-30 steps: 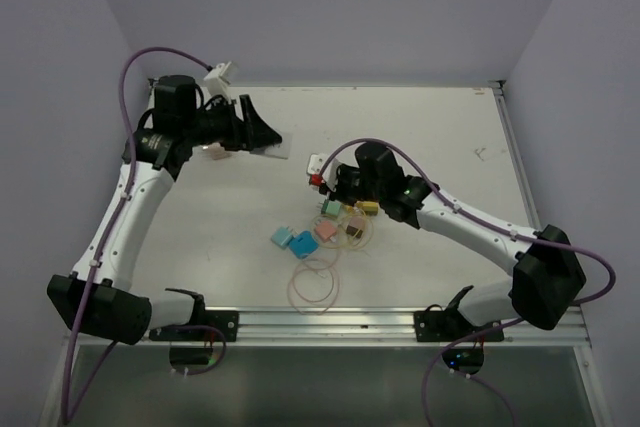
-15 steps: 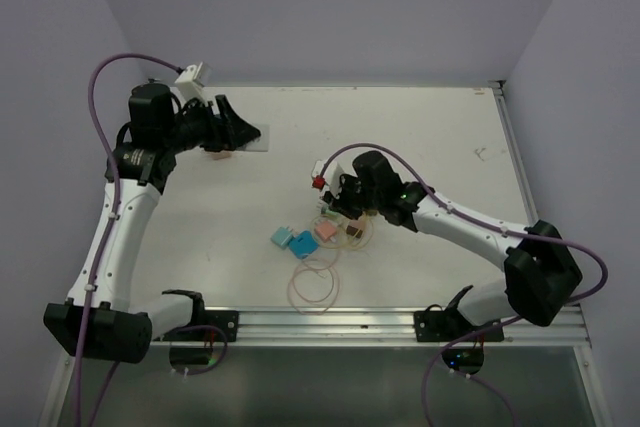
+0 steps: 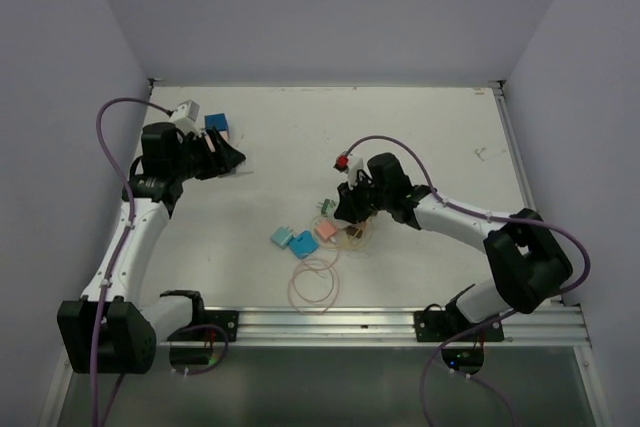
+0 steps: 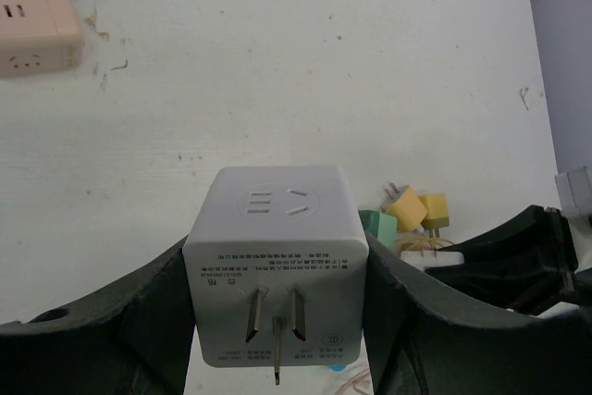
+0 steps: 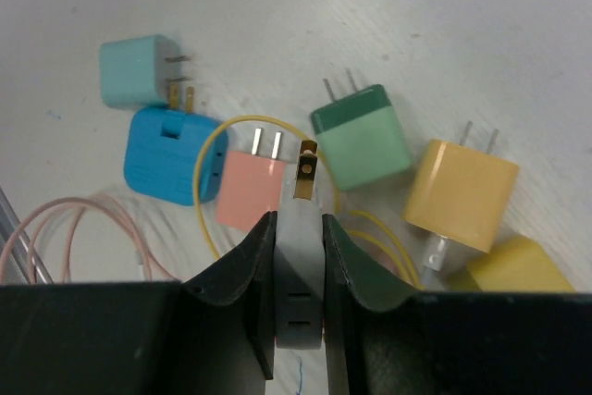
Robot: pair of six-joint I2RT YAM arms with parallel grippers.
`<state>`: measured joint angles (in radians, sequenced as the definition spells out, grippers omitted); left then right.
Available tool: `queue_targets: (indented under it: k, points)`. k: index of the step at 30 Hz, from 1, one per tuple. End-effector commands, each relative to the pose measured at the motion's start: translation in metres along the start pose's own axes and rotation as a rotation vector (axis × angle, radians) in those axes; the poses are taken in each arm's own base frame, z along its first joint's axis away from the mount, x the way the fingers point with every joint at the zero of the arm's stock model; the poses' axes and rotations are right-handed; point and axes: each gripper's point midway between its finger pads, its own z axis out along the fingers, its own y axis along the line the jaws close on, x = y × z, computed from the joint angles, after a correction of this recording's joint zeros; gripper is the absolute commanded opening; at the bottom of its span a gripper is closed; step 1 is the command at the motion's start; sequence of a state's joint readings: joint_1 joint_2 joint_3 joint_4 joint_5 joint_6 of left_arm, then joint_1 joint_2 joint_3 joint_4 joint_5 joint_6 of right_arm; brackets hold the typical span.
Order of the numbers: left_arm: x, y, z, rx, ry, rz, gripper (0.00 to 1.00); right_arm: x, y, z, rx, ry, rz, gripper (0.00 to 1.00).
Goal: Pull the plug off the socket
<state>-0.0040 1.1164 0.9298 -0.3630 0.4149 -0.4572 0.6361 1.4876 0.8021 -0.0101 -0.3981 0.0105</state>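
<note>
My wrist views showed the left gripper (image 4: 275, 261) clamping the socket (image 4: 273, 215), the right gripper (image 5: 298, 228) pinching the plug (image 5: 300, 307) near a pink charger (image 5: 252, 190).

Fine print on the white socket cube (image 4: 273, 256) is illegible.

White table (image 3: 440, 127) with a cluster of coloured plugs (image 3: 303, 243) and a looped pink cable (image 3: 314, 282)

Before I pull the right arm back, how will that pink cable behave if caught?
Probably floppy: the pink cable lies in loose thin loops. It looks light, so it would likely drag along, perhaps tugging the blue plug beside it.
</note>
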Motion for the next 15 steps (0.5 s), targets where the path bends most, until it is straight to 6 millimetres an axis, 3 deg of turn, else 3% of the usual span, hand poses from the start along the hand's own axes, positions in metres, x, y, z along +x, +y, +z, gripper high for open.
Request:
queue_targets:
  k: [1, 3, 4, 8, 11, 12, 14, 15]
  points:
    - [-0.027, 0.010, -0.004, -0.014, -0.157, 0.004, 0.00, -0.013, -0.012, 0.001, -0.025, -0.072, 0.160, 0.05]
    - [-0.020, 0.020, 0.001, -0.023, -0.157, -0.021, 0.00, -0.011, -0.014, 0.002, -0.018, -0.060, 0.176, 0.10]
    - [-0.018, 0.023, 0.003, -0.027, -0.157, -0.027, 0.00, -0.010, -0.014, 0.003, -0.018, -0.055, 0.186, 0.21]
    - [-0.013, 0.039, 0.010, -0.069, -0.164, -0.057, 0.00, -0.016, -0.015, -0.002, -0.003, -0.069, 0.200, 0.48]
    - [-0.014, 0.048, 0.013, -0.097, -0.183, -0.076, 0.00, -0.031, -0.014, -0.015, 0.022, -0.095, 0.185, 0.62]
    - [-0.014, 0.052, 0.014, -0.112, -0.188, -0.090, 0.00, -0.045, -0.012, -0.024, 0.030, -0.132, 0.165, 0.66]
    - [-0.017, 0.058, 0.015, -0.131, -0.208, -0.101, 0.00, -0.049, -0.013, -0.035, 0.059, -0.133, 0.162, 0.77]
    - [-0.018, 0.066, 0.015, -0.161, -0.220, -0.111, 0.00, -0.063, -0.011, -0.048, 0.080, -0.178, 0.141, 0.81]
